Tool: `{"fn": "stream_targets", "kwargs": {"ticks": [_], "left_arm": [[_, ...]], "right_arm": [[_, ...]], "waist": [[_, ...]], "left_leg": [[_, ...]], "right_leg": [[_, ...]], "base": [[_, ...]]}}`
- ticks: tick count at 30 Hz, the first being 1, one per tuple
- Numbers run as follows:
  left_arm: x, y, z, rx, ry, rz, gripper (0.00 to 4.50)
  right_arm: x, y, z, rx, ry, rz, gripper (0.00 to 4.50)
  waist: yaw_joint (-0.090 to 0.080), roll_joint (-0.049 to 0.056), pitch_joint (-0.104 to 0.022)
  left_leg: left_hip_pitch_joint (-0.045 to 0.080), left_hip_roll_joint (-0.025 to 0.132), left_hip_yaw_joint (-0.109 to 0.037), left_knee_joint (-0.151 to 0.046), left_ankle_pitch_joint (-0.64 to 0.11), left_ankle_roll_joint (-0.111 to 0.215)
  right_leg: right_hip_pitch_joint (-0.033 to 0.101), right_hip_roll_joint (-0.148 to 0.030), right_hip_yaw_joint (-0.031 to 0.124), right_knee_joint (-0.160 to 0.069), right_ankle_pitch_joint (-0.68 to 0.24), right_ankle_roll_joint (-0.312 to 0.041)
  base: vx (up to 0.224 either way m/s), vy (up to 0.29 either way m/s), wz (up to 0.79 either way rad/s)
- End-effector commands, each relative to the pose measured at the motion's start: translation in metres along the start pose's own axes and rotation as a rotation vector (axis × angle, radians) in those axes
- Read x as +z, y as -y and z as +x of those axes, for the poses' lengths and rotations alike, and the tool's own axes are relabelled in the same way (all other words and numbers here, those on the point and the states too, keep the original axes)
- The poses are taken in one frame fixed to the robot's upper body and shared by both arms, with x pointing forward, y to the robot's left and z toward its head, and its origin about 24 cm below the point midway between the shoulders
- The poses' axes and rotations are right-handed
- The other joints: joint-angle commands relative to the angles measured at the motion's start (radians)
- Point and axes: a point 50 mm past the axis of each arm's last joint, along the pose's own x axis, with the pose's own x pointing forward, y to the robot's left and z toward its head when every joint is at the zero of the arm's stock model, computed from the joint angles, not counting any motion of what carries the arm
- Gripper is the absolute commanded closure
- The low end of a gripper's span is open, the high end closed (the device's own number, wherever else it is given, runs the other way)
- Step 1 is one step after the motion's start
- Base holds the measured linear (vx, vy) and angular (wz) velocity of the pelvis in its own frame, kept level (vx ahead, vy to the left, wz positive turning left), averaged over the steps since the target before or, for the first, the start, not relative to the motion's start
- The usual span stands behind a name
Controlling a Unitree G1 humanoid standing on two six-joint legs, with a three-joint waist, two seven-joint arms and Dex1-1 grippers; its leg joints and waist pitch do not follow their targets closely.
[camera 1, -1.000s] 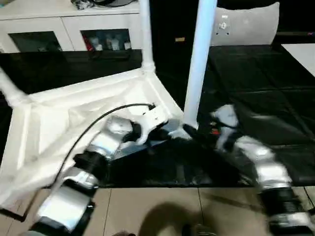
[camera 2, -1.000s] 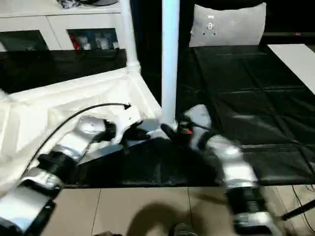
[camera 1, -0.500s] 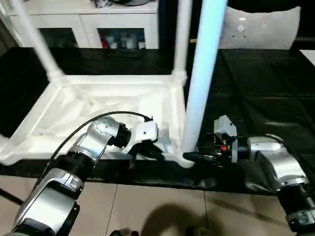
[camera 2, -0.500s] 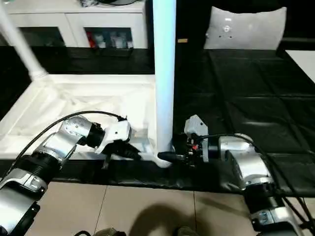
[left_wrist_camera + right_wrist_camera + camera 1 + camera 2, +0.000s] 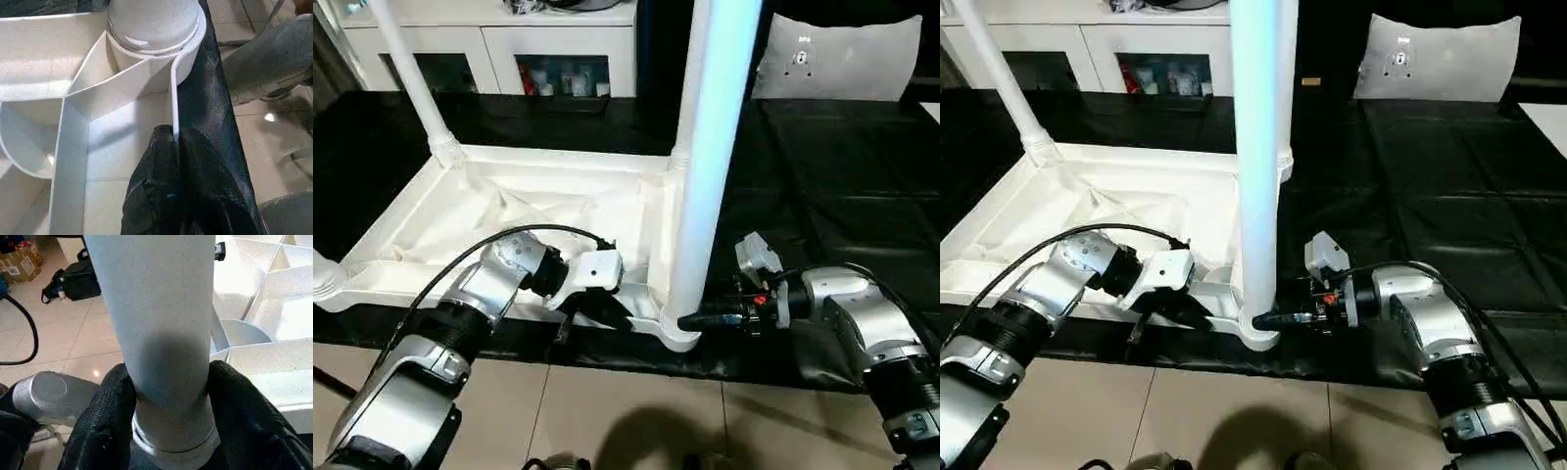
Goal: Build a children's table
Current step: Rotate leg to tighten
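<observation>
Right wrist view: right gripper [image 5: 168, 431] clenched round table leg [image 5: 156, 323] just above collar; leg upright in near corner socket [image 5: 677, 331], apparently seated. Left gripper [image 5: 173, 147] pinches tabletop [image 5: 509, 211] rim wall beside socket.

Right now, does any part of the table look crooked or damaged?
Nothing stands out. The table top lies upside down, the near leg stands upright in its corner socket, held by the right gripper; no cracks show.
</observation>
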Motion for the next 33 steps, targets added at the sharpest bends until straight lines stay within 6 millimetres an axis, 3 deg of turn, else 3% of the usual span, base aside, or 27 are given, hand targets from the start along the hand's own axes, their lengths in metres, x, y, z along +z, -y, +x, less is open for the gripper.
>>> {"fn": "stream_targets", "kwargs": {"ticks": [1,7,13,14,16,17,19,20,21,22,23,24,27,29,31,33], "left_arm": [[0.006,0.002,0.000,-0.046,-0.016,0.046,4.50],[0.007,-0.001,0.001,0.004,0.008,0.019,4.50],[0.015,-0.017,0.013,0.197,0.066,-0.075,4.50],[0.017,-0.020,0.016,0.241,0.079,-0.094,4.50],[0.026,-0.031,0.025,0.360,0.123,-0.151,4.50],[0.028,-0.035,0.028,0.392,0.134,-0.175,4.50],[0.031,-0.038,0.031,0.428,0.141,-0.199,4.50],[0.035,-0.043,0.036,0.485,0.149,-0.233,4.50],[0.036,-0.046,0.037,0.514,0.150,-0.246,4.50],[0.040,-0.051,0.039,0.574,0.160,-0.269,4.50],[0.041,-0.052,0.040,0.581,0.162,-0.272,4.50],[0.043,-0.054,0.041,0.610,0.171,-0.283,4.50],[0.048,-0.058,0.042,0.657,0.186,-0.303,4.50],[0.051,-0.060,0.043,0.673,0.197,-0.307,4.50],[0.051,-0.059,0.042,0.666,0.195,-0.301,4.50],[0.048,-0.057,0.040,0.642,0.184,-0.265,4.50]], "right_arm": [[0.004,-0.004,0.003,0.066,0.016,0.006,2.57],[0.001,-0.011,0.010,0.080,0.050,0.035,2.59],[-0.003,-0.008,0.031,-0.141,0.103,0.080,2.59],[-0.004,-0.005,0.037,-0.214,0.101,0.076,2.59],[-0.003,0.011,0.049,-0.476,0.168,0.178,2.59],[-0.002,0.014,0.053,-0.528,0.193,0.211,2.59],[-0.002,0.015,0.057,-0.563,0.196,0.225,2.59],[-0.001,0.020,0.064,-0.660,0.180,0.234,2.59],[-0.001,0.022,0.066,-0.713,0.176,0.249,2.59],[0.001,0.031,0.069,-0.834,0.193,0.289,2.59],[0.002,0.032,0.069,-0.850,0.195,0.295,2.59],[0.004,0.035,0.071,-0.896,0.209,0.317,2.59],[0.008,0.041,0.074,-0.983,0.240,0.351,2.59],[0.012,0.045,0.077,-1.057,0.261,0.366,2.59],[0.014,0.045,0.077,-1.065,0.270,0.354,2.59],[0.016,0.045,0.075,-1.086,0.277,0.316,2.59]], "waist": [[-0.001,-0.016,-0.086],[0.001,-0.015,-0.084],[-0.002,-0.015,-0.076],[-0.016,-0.017,-0.069],[-0.037,-0.014,-0.063],[-0.056,-0.017,-0.065],[-0.072,-0.014,-0.065],[-0.094,-0.004,-0.065],[-0.103,-0.003,-0.067],[-0.129,-0.007,-0.068],[-0.129,-0.007,-0.068],[-0.149,-0.006,-0.070],[-0.161,-0.002,-0.075],[-0.166,-0.002,-0.081],[-0.164,-0.003,-0.085],[-0.162,-0.004,-0.091]], "left_leg": [[0.014,0.049,-0.012,-0.078,-0.199,0.088],[0.016,0.048,-0.010,-0.078,-0.207,0.085],[0.021,0.046,-0.012,-0.083,-0.250,0.057],[0.021,0.038,-0.014,-0.083,-0.295,0.035],[0.032,0.027,-0.018,-0.077,-0.349,0.004],[0.028,0.022,-0.024,-0.073,-0.367,-0.003],[0.028,0.022,-0.028,-0.074,-0.380,0.004],[0.023,0.028,-0.034,-0.079,-0.407,0.016],[0.024,0.028,-0.035,-0.081,-0.415,0.016],[0.020,0.024,-0.038,-0.080,-0.440,0.022],[0.020,0.024,-0.038,-0.080,-0.440,0.022],[0.025,0.020,-0.037,-0.077,-0.447,0.025],[0.015,0.023,-0.039,-0.080,-0.406,0.045],[0.000,0.030,-0.041,-0.085,-0.339,0.067],[-0.001,0.032,-0.039,-0.084,-0.309,0.080],[-0.010,0.030,-0.035,-0.077,-0.225,0.115]], "right_leg": [[0.060,-0.058,0.050,-0.061,-0.316,-0.207],[0.057,-0.058,0.050,-0.066,-0.352,-0.194],[0.050,-0.056,0.048,-0.078,-0.430,-0.169],[0.051,-0.057,0.041,-0.088,-0.520,-0.137],[0.042,-0.056,0.025,-0.107,-0.642,-0.087],[0.048,-0.056,0.013,-0.117,-0.680,-0.053],[0.048,-0.055,0.006,-0.123,-0.680,-0.039],[0.053,-0.054,0.003,-0.124,-0.646,-0.039],[0.052,-0.053,0.002,-0.124,-0.629,-0.047],[0.055,-0.052,-0.003,-0.127,-0.617,-0.053],[0.055,-0.052,-0.003,-0.127,-0.617,-0.053],[0.050,-0.055,-0.005,-0.131,-0.619,-0.064],[0.057,-0.059,0.001,-0.125,-0.550,-0.090],[0.066,-0.061,0.013,-0.105,-0.414,-0.140],[0.068,-0.062,0.018,-0.097,-0.353,-0.164],[0.075,-0.065,0.023,-0.082,-0.249,-0.194]], "base": [[0.000,0.000,0.00],[0.000,0.000,0.00],[0.000,0.000,0.00],[0.000,0.000,0.00],[0.000,0.000,0.00],[0.000,0.000,0.00],[0.000,0.000,0.00],[0.000,0.000,0.00],[0.000,0.000,0.00],[0.000,0.000,0.00],[0.000,0.000,0.00],[0.000,0.000,0.00],[0.000,0.000,0.00],[0.000,0.000,0.00],[0.000,0.000,0.00],[0.000,0.000,0.00]]}}
